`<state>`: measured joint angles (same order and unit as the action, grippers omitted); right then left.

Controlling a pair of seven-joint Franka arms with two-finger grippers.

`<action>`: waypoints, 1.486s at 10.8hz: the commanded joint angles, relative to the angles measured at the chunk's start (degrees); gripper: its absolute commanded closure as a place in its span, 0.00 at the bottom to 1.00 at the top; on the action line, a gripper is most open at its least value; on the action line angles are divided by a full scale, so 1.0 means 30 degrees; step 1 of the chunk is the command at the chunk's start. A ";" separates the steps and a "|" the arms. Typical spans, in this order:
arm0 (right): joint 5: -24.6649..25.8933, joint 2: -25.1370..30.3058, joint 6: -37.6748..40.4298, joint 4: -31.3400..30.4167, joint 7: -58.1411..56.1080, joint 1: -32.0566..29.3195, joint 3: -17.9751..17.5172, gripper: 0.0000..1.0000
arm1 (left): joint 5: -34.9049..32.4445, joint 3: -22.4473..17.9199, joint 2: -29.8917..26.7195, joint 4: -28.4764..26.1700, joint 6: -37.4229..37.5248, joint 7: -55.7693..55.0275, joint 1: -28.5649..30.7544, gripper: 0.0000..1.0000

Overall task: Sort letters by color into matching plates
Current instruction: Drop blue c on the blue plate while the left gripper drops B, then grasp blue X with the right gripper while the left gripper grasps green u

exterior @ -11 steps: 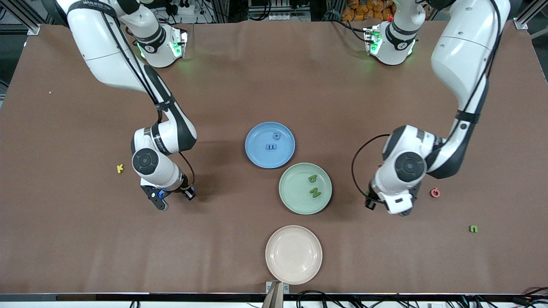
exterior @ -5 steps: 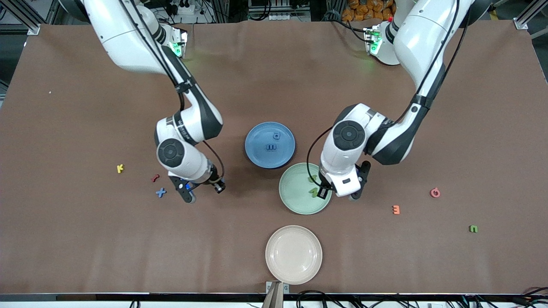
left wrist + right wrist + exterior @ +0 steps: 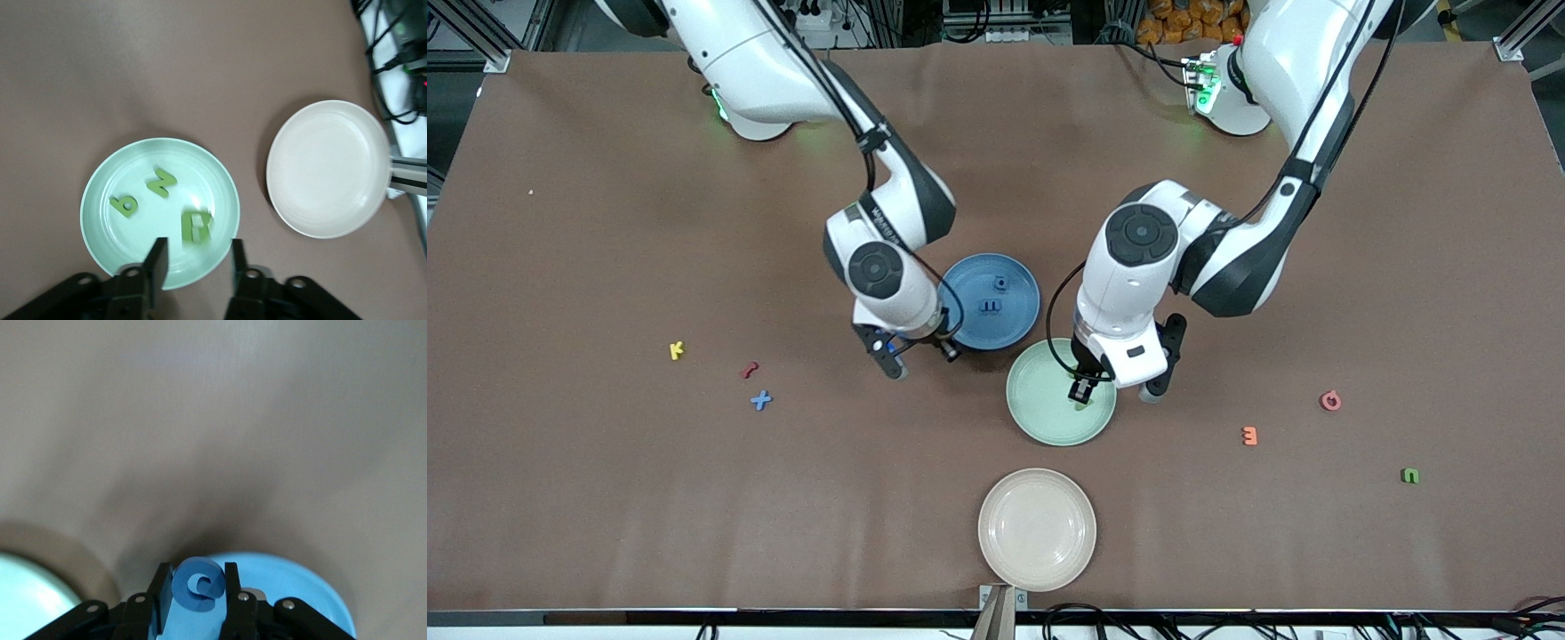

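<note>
Two pincers | left [image 3: 195, 257] released over matte mint plate [image 3: 100, 200] | right [image 3: 195, 587] grasping chunky blue letter [image 3: 198, 585]

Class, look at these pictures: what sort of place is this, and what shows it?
Probably a robotics lab: two white arms mounted on a brown-covered table, metal framing and cables around its edge, and three plates for sorting small letters.

Your right gripper [image 3: 917, 355], jaws clamped on a small blue curled letter [image 3: 198, 585], has travelled from the right arm's end of the table to the rim of the round medium-blue plate [image 3: 1021, 283]. Your left gripper [image 3: 195, 261] has swung over the pale mint-green plate [image 3: 100, 200], parted its fingers, and a third green letter [image 3: 197, 227] is in it now.
</note>
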<state>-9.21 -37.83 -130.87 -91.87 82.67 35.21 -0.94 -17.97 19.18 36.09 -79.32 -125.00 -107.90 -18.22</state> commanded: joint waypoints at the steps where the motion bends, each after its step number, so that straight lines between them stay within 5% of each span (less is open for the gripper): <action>1: -0.0213 0.0042 -0.0613 -0.0168 0.1296 0.0769 -0.0709 1.00 | -0.0161 -0.0240 -0.0926 -0.0425 0.0359 -0.0185 -0.0342 0.00; 2: -0.0212 -0.0016 -0.0674 -0.0169 0.1444 0.0946 -0.0741 0.95 | -0.0162 -0.0269 -0.0955 -0.0426 0.0388 -0.0184 -0.0283 0.00; 3: -0.0270 -0.0017 -0.0646 -0.0227 0.1475 0.0947 -0.0770 0.49 | -0.0162 -0.0357 -0.1014 -0.0426 0.0446 -0.0184 -0.0254 0.00; 4: -0.0271 -0.0017 -0.0675 -0.0227 0.1562 0.0947 -0.0799 0.20 | -0.0133 -0.0445 -0.1043 -0.0426 0.0476 -0.0184 -0.0224 0.00; 5: -0.0213 -0.0017 -0.0646 -0.0256 0.1563 0.0947 -0.0829 0.05 | -0.0162 -0.0533 -0.1130 -0.0426 0.0911 -0.0155 -0.0021 0.00; 8: -0.0183 0.0624 -0.0383 -0.0373 0.1243 0.0424 -0.0829 0.00 | 0.0041 -0.0446 -0.1161 -0.0485 0.2666 0.1972 0.1207 0.00; 11: 0.0137 0.2033 0.0199 -0.1925 -0.2235 -0.2412 -0.0975 0.01 | 0.0657 -0.0240 -0.1393 -0.1884 0.3728 0.5866 0.3837 0.00; 13: 0.2092 0.2034 0.0497 -0.1868 -0.3265 -0.4375 -0.0975 0.01 | 0.0688 -0.0066 -0.1891 -0.3233 0.3467 0.8823 0.6150 0.00; 16: 0.2745 0.1947 0.0526 -0.1955 -0.7737 -0.7071 -0.0975 0.01 | 0.0717 0.2271 -0.1922 -0.4462 0.2271 1.2782 1.1098 0.00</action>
<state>-2.66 -33.38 -129.46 -95.76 67.80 19.08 -2.78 -17.26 20.27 33.17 -86.71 -114.62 -77.22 5.16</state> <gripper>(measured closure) 0.009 0.000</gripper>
